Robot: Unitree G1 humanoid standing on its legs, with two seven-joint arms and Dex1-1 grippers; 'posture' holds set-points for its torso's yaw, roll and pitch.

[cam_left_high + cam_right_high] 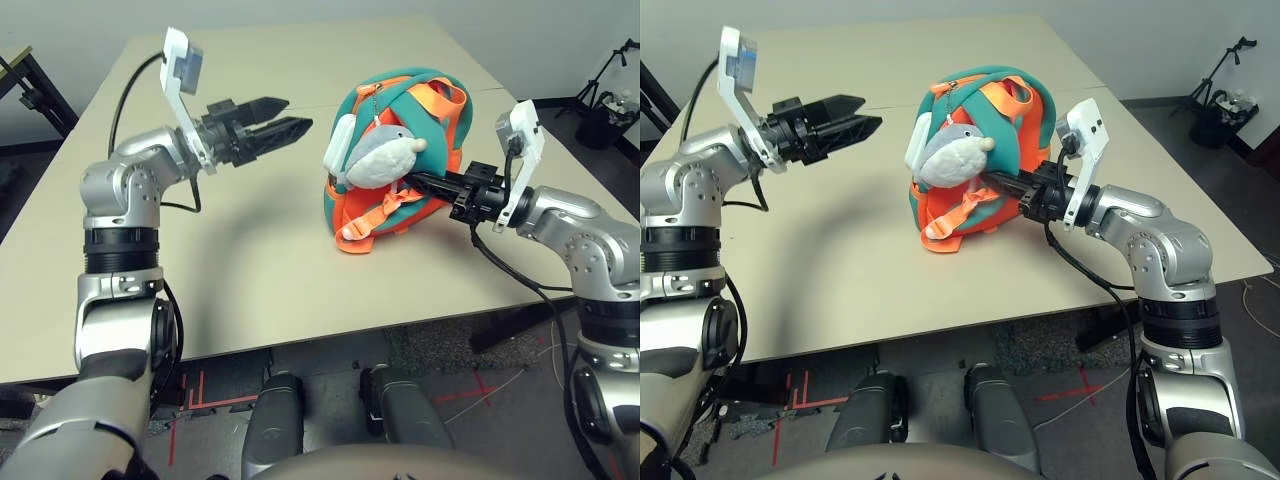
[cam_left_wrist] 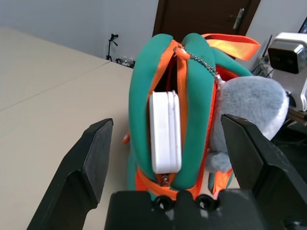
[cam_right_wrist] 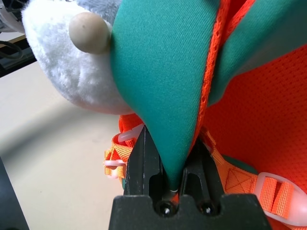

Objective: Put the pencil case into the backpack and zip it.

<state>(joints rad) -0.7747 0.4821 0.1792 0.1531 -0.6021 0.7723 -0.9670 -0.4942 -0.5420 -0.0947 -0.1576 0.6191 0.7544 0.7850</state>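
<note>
Your left gripper's (image 1: 285, 115) fingers (image 2: 91, 158) stand wide apart, holding nothing, off to the backpack's (image 1: 360, 105) left; your right gripper's (image 3: 173, 165) are pinched on a teal strap. The backpack sits on the table (image 1: 250, 250), plush (image 1: 385, 155) hanging from it. The case (image 2: 165, 132) stands in its open zipper, half out.

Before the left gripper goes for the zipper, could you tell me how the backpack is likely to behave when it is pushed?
The backpack is probably floppy: its teal fabric folds between the shut right gripper. It might tip if that gripper lets go, since it stands upright on a narrow base. The pencil case pokes from the open slit, so a push could shift it. The left gripper is open, apart from it.
</note>
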